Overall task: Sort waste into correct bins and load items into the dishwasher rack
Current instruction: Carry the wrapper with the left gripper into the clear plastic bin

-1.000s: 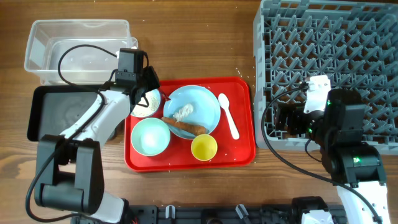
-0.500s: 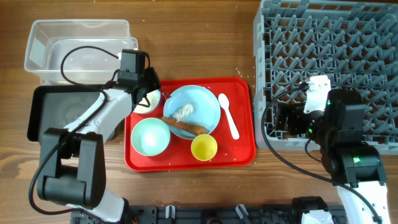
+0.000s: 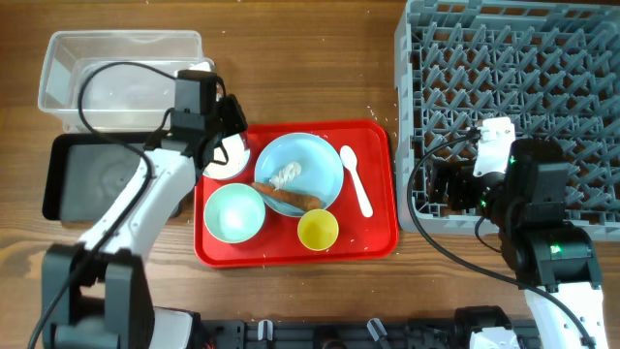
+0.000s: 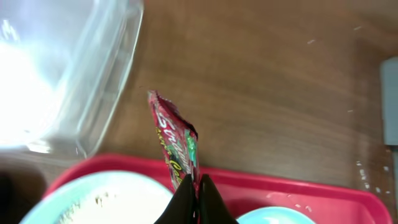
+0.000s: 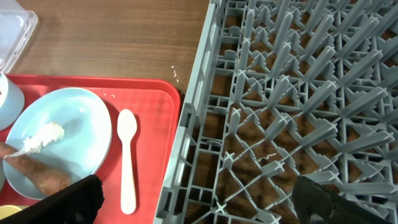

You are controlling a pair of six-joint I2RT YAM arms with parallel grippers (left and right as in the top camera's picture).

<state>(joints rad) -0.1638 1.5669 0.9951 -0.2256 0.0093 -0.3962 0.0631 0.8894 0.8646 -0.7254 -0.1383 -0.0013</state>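
My left gripper (image 4: 198,188) is shut on the crumpled red-and-white snack wrapper (image 4: 173,138) and holds it above the far edge of the red serving tray (image 3: 378,233), between the white bowl (image 3: 231,160) and the clear tub (image 3: 116,78). The light-blue plate (image 3: 315,160) carries the orange-brown sausage stick (image 3: 289,198) and a crumpled white tissue. The pale-green bowl (image 3: 234,212), yellow cup (image 3: 318,230) and white spoon (image 3: 356,179) lie on the red tray. My right gripper (image 5: 199,205) is open and empty over the grey rack's (image 3: 513,97) front left edge.
The shallow black tray (image 3: 87,179) lies left of the red tray, in front of the clear tub. The rack fills the right side of the table. A few loose grains lie on the wood near the rack's corner (image 5: 175,73).
My left gripper has risen from the white bowl, with the wrapper in it. The right arm has not moved.
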